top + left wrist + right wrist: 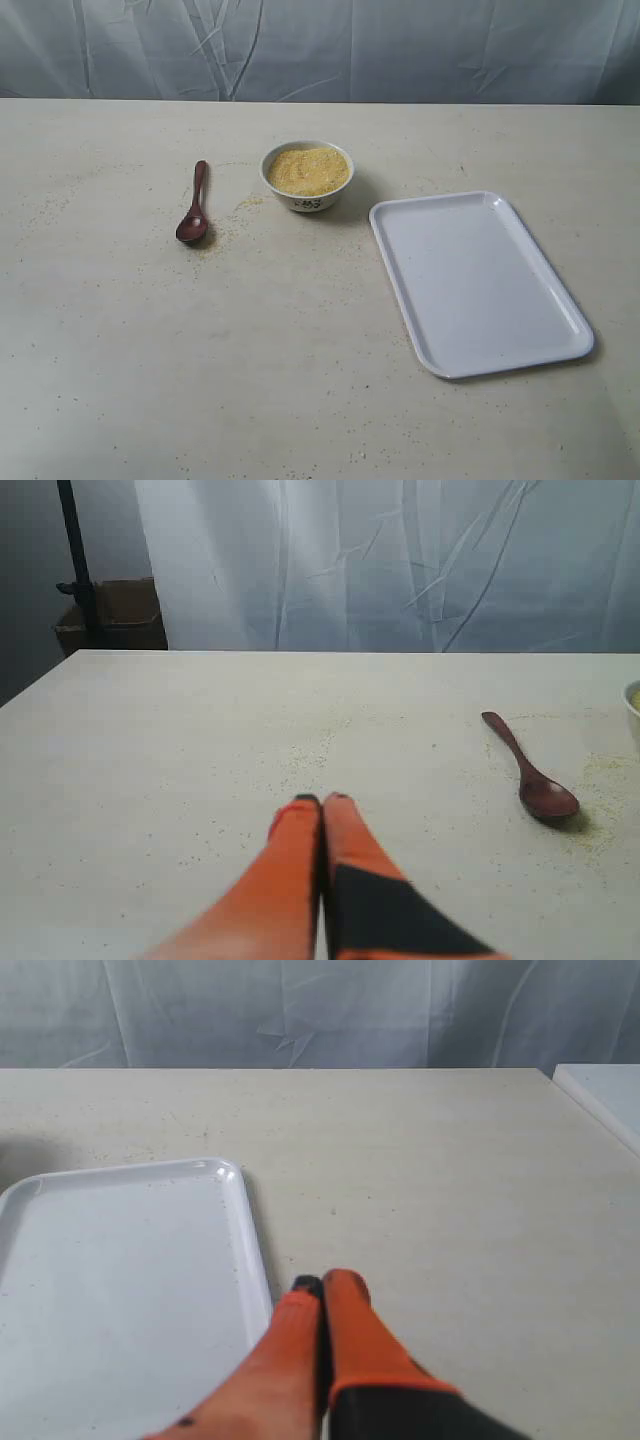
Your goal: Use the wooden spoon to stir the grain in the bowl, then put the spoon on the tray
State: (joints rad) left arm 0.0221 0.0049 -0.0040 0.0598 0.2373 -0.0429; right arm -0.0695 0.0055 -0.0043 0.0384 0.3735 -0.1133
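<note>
Left gripper [322, 800]: jaws pressed together, nothing between them, hanging over the bare table [300, 400]. The wooden spoon [530, 770] lies ahead of these jaws and off toward the bowl side, well apart from the tips and untouched. It lies flat, scoop end nearer the jaws and handle pointing away. Spilled grains [245, 203] are scattered on the table around the scoop and between spoon and bowl.

The bowl [305, 201] is farther out from the left jaws than the spoon. It stands upright, near the spoon but apart from it. The grain [307, 170] fills it almost to the rim. The tray [480, 280] lies flat with nothing on it, well apart from the left jaws.

Right gripper [322, 1282]: jaws also closed and empty, tips just beside the tray's long rim, outside it and over the table. Neither gripper shows in the exterior view.

Step, as a judgement: the very start. The spoon is not yet picked up and no stirring has been done. The spoon sits on the left arm's side, so that arm likely takes it. The next move calls for opening the jaws, travelling forward and across to the handle, then dropping almost to the table. The handle is slim and lies low, so the jaws should close across its narrow width, around mid-length. The right arm is likely idle for now.
</note>
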